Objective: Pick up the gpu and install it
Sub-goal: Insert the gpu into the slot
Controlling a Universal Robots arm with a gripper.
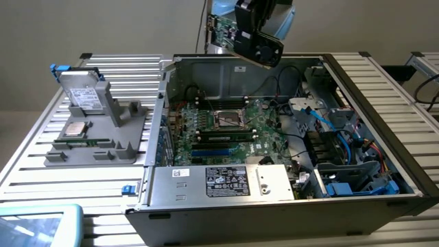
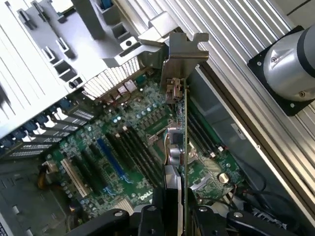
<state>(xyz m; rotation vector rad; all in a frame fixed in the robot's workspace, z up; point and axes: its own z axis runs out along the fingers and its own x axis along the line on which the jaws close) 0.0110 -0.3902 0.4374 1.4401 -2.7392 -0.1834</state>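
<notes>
My gripper (image 1: 255, 37) hangs above the back wall of the open computer case (image 1: 370, 98), shut on the gpu (image 1: 221, 27), which shows its green board and a metal end. In the wrist view the gpu (image 2: 185, 113) is seen edge-on between my gripper (image 2: 173, 216) fingers, its silvery bracket pointing away from me. It is held in the air over the motherboard (image 2: 123, 147), well above it. The blue slot (image 2: 110, 158) lies off to one side of the card. In the exterior view that blue slot (image 1: 209, 153) sits near the front of the motherboard (image 1: 226, 121).
A grey parts holder (image 1: 103, 146) stands at the exterior view's left with a silver hard drive (image 1: 85, 95), a processor (image 1: 74, 129) and a memory stick (image 1: 84, 140). A labelled metal box (image 1: 226, 181) and blue cables (image 1: 322, 121) fill the case's front and right.
</notes>
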